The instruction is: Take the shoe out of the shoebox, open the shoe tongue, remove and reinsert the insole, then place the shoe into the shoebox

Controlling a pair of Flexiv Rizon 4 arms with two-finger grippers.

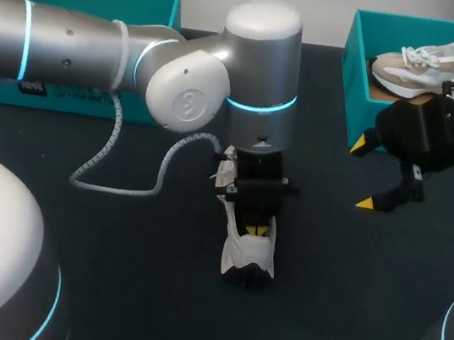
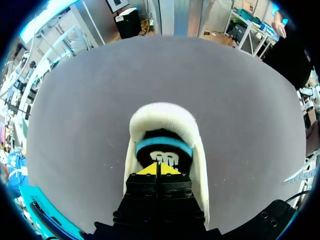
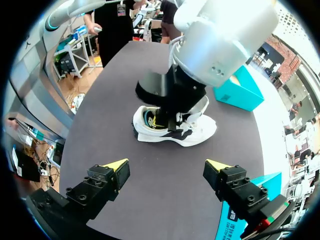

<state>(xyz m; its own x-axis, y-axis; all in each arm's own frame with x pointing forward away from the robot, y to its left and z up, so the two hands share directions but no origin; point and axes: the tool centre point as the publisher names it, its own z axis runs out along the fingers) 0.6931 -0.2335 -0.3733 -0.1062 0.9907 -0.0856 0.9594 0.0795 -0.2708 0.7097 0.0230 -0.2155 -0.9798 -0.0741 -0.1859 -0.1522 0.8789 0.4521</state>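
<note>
The left hand [image 2: 159,169] is down inside the heel opening of the white shoe [image 2: 165,117], its two yellow tips pressed together with barely a line between them. They sit right at the heel end of the dark, blue-banded insole [image 2: 164,150]. From where I stand I cannot tell whether they have a pinch of its edge or simply rest closed against it.

The shoe stands upright on the dark worktop [image 1: 142,277], near its middle, directly under that wrist. I judge this to be the insole step, with the insole seemingly seated in the shoe. If it is about to come out, the next move calls for a firm nip on the heel edge and a pull up and back without the light shoe rising along with it.

The right hand [image 3: 167,166] hangs above the worktop with fingers wide apart, holding nothing. The shoe lies ahead of it and apart, so that hand is free to steady the shoe. Behind it is a teal shoebox [image 1: 356,78] holding a second shoe [image 1: 413,65].
</note>
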